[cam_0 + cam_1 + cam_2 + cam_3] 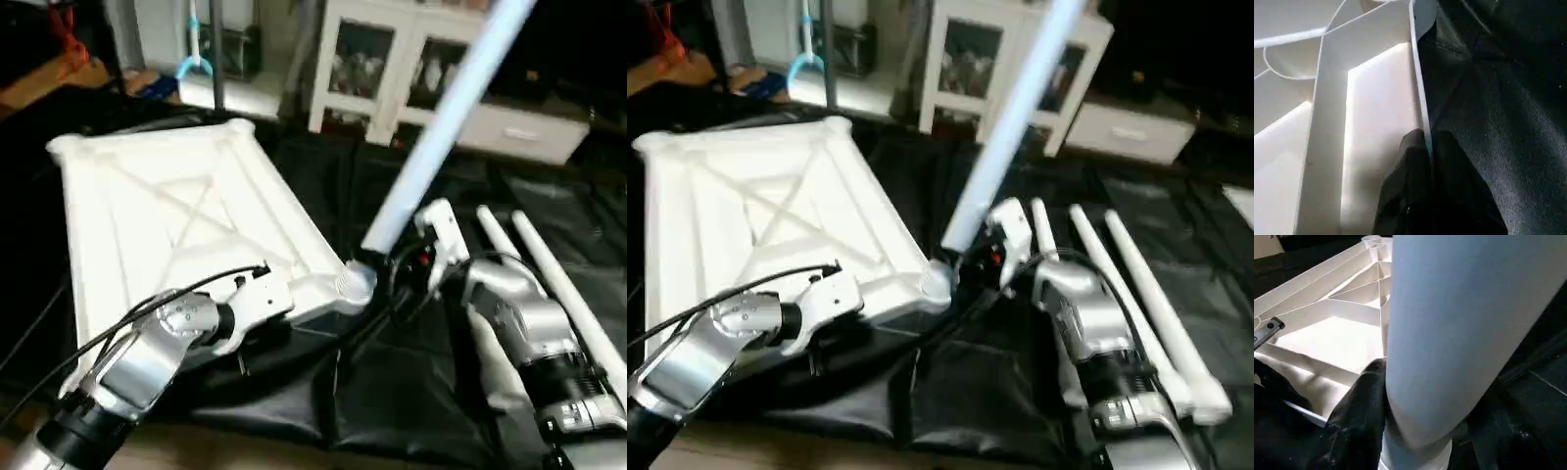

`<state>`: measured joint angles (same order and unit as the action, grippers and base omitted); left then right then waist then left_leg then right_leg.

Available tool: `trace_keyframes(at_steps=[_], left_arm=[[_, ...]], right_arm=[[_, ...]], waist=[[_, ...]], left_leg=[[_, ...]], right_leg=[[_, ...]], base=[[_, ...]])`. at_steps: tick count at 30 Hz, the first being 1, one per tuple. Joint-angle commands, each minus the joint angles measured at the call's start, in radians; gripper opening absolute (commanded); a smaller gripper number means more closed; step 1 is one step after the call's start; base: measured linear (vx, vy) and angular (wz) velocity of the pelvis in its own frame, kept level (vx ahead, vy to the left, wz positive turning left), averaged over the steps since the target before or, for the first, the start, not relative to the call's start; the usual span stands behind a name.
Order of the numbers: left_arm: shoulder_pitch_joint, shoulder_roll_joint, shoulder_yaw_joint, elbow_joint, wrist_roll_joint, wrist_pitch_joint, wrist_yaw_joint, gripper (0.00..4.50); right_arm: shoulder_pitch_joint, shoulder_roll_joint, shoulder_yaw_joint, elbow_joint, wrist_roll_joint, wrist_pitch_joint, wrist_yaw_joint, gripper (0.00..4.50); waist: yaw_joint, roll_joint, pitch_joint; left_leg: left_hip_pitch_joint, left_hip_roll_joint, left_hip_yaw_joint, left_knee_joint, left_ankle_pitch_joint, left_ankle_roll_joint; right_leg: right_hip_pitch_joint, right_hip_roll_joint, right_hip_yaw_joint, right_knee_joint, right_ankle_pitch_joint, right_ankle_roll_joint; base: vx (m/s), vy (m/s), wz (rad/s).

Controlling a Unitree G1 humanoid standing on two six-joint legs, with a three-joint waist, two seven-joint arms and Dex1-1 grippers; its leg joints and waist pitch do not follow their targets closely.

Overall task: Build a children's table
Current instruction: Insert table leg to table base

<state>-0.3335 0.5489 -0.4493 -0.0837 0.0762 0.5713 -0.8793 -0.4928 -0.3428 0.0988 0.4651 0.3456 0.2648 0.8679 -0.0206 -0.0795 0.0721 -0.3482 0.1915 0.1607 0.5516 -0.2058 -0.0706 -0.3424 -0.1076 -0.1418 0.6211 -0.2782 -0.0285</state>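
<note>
The white tabletop lies underside up on the black cover, its X ribs showing. My left gripper is shut on the tabletop's near rim, one black finger each side of the thin wall. My right gripper is shut on a white tube leg near its lower end. That leg slants up and to the right, and its foot sits at the near right corner socket. Close up in the right wrist view, the leg fills the picture with a black finger against it.
Two more white legs lie side by side on the black cover to the right of my right arm; the right eye view shows a third. A white cabinet stands behind. The cover's front edge hangs near the wooden floor.
</note>
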Motion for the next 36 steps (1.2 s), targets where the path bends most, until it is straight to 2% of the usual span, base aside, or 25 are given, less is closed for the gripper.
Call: trace_keyframes(at_steps=[1, 2, 3, 4, 5, 6, 7, 8, 9, 11, 13, 18, 23, 28, 36], left_arm=[[0.014, -0.013, -0.051, -0.038, -0.019, -0.039, -0.043, 0.00], [0.014, -0.013, -0.051, -0.038, -0.019, -0.040, -0.042, 0.00], [0.015, -0.015, -0.049, -0.038, -0.019, -0.042, -0.039, 0.00], [0.016, -0.016, -0.048, -0.038, -0.019, -0.042, -0.037, 0.00], [0.017, -0.016, -0.047, -0.040, -0.020, -0.043, -0.036, 0.00], [0.018, -0.016, -0.047, -0.041, -0.020, -0.044, -0.036, 0.00], [0.018, -0.015, -0.048, -0.040, -0.018, -0.048, -0.037, 0.00], [0.017, -0.015, -0.048, -0.039, -0.015, -0.053, -0.038, 0.00], [0.017, -0.014, -0.049, -0.037, -0.011, -0.062, -0.039, 0.00], [0.015, -0.011, -0.052, -0.034, -0.006, -0.073, -0.044, 0.00], [0.013, -0.012, -0.054, -0.034, -0.003, -0.072, -0.046, 0.00], [0.009, -0.013, -0.055, -0.032, -0.002, -0.078, -0.053, 0.00], [0.004, -0.015, -0.057, -0.028, -0.004, -0.089, -0.061, 0.00], [0.006, -0.012, -0.061, -0.032, -0.001, -0.090, -0.070, 0.00], [0.010, -0.010, -0.061, -0.037, -0.002, -0.088, -0.077, 0.00]], right_arm=[[0.038, -0.026, -0.009, 0.044, -0.069, -0.021, -0.039, 1.85], [0.044, -0.020, -0.021, 0.030, -0.053, -0.034, -0.036, 1.85], [0.055, -0.014, -0.037, 0.007, -0.032, -0.034, -0.035, 1.85], [0.061, -0.012, -0.044, -0.003, -0.024, -0.033, -0.036, 1.85], [0.072, -0.011, -0.050, -0.019, -0.018, -0.044, -0.036, 1.85], [0.079, -0.010, -0.055, -0.028, -0.016, -0.054, -0.036, 1.85], [0.093, -0.010, -0.065, -0.045, -0.006, -0.053, -0.038, 1.85], [0.104, -0.010, -0.074, -0.058, 0.002, -0.052, -0.041, 1.85], [0.116, -0.012, -0.081, -0.070, 0.011, -0.048, -0.042, 1.85], [0.150, -0.034, -0.075, -0.097, 0.012, -0.040, -0.029, 1.85], [0.161, -0.046, -0.072, -0.103, 0.001, -0.043, -0.021, 1.85], [0.179, -0.066, -0.074, -0.137, -0.010, -0.057, -0.008, 1.85], [0.170, -0.072, -0.060, -0.165, -0.021, -0.060, 0.001, 1.85], [0.170, -0.083, -0.027, -0.189, -0.035, -0.053, 0.017, 1.85], [0.162, -0.094, 0.012, -0.198, -0.050, -0.023, 0.042, 1.85]], waist=[[0.030, -0.019, -0.044], [0.036, -0.027, -0.040], [0.048, -0.021, -0.042], [0.054, -0.016, -0.055], [0.056, -0.005, -0.061], [0.051, -0.001, -0.063], [0.051, 0.008, -0.057], [0.046, 0.002, -0.054], [0.048, -0.001, -0.059], [0.053, -0.002, -0.063], [0.052, -0.004, -0.064], [0.054, 0.002, -0.065], [0.054, -0.002, -0.067], [0.055, -0.003, -0.066], [0.056, -0.003, -0.068]], left_leg=[[0.033, 0.044, -0.002, -0.125, -0.701, -0.074], [0.074, 0.018, -0.004, -0.025, -0.544, -0.058], [-0.020, 0.037, -0.036, 0.001, -0.187, 0.003], [-0.042, 0.044, -0.032, -0.037, -0.122, -0.012], [-0.024, 0.053, -0.023, -0.055, -0.102, -0.027], [-0.013, 0.058, -0.021, -0.058, -0.120, -0.025], [0.003, 0.058, -0.008, -0.060, -0.226, -0.022], [-0.002, 0.052, -0.004, -0.059, -0.278, -0.022], [-0.009, 0.049, -0.002, -0.060, -0.307, -0.022], [-0.006, 0.051, 0.005, -0.059, -0.266, -0.006], [-0.012, 0.050, 0.006, -0.059, -0.225, 0.003], [-0.008, 0.049, 0.011, -0.056, -0.210, 0.006], [-0.012, 0.047, 0.014, -0.052, -0.186, 0.015], [-0.009, 0.048, 0.014, -0.051, -0.188, 0.014], [-0.011, 0.047, 0.014, -0.047, -0.157, 0.021]], right_leg=[[-0.020, -0.035, 0.090, -0.035, -0.411, -0.014], [-0.093, -0.091, 0.107, -0.149, -0.676, -0.005], [-0.008, -0.144, 0.149, -0.161, -0.817, -0.002], [0.012, -0.102, 0.122, -0.132, -0.658, -0.012], [-0.011, -0.049, 0.105, -0.096, -0.353, -0.048], [-0.017, -0.041, 0.106, -0.084, -0.256, -0.075], [-0.032, -0.035, 0.114, -0.089, -0.201, -0.130], [-0.033, -0.031, 0.117, -0.090, -0.226, -0.138], [-0.023, -0.033, 0.117, -0.092, -0.266, -0.133], [-0.023, -0.033, 0.122, -0.095, -0.230, -0.120], [-0.019, -0.030, 0.126, -0.091, -0.192, -0.116], [-0.017, -0.027, 0.133, -0.091, -0.177, -0.116], [-0.013, -0.025, 0.136, -0.090, -0.164, -0.115], [-0.014, -0.025, 0.136, -0.091, -0.182, -0.110], [-0.008, -0.023, 0.134, -0.084, -0.131, -0.125]], base=[[0.060, -0.097, 0.18], [0.092, -0.127, -0.04], [0.092, -0.127, -0.04], [0.081, -0.025, -0.33], [0.092, 0.003, -0.22], [0.092, 0.003, -0.22], [0.000, 0.000, 0.00], [0.000, 0.000, 0.00], [0.000, 0.000, 0.00], [0.000, 0.000, 0.00], [0.000, 0.000, 0.00], [0.000, 0.000, 0.00], [0.000, 0.000, 0.00], [0.000, 0.000, 0.00], [0.000, 0.000, 0.00]])
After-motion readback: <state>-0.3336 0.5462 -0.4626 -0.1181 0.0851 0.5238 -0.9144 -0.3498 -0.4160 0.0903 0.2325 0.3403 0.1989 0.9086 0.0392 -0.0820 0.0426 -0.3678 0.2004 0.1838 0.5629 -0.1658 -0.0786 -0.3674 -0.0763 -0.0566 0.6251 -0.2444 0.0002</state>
